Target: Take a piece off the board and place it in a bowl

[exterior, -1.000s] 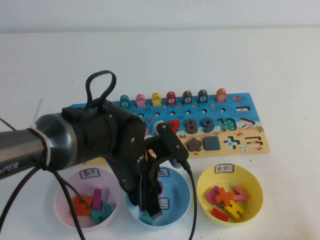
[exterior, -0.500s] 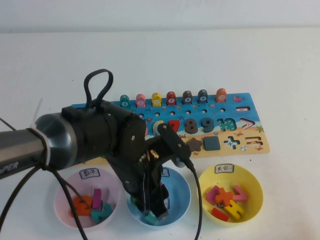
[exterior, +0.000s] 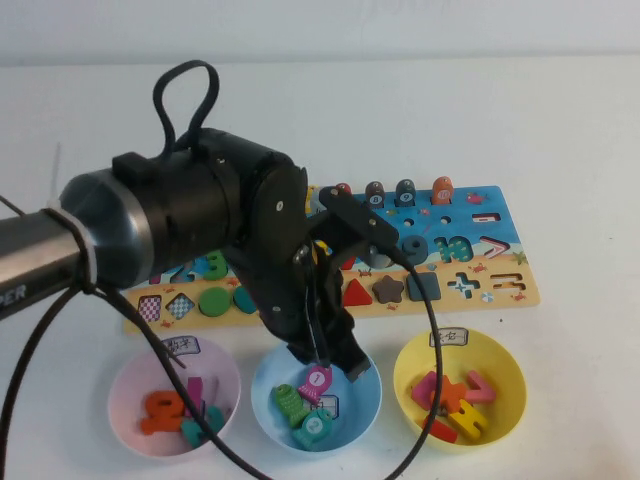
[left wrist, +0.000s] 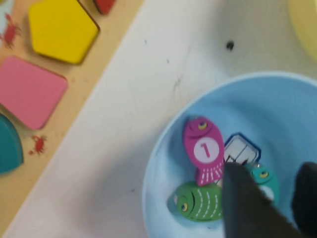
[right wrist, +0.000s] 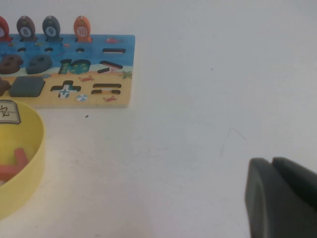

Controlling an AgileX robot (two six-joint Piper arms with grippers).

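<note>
Now empty-jawed, the left gripper (exterior: pixel 335 355) hovers over the bowl (exterior: pixel 270 385), the piece (left wrist: pixel 200 202) inside.
Right gripper (right wrist: pixel 282 198): shut, parked aside; a careless retreat could tip the bowl.

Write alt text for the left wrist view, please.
A light blue bowl holds a pink fish, a green fish and a teal fish. The left gripper hovers above them, empty; the wooden board lies beside.

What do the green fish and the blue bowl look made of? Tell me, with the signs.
Green fish: probably painted wood, a thick flat cut-out with matte colour and white printed lines. Blue bowl: likely plastic, with a thin, smooth wall and a soft sheen. The left gripper hangs over the bowl holding nothing; the right gripper is off beside the board.
</note>
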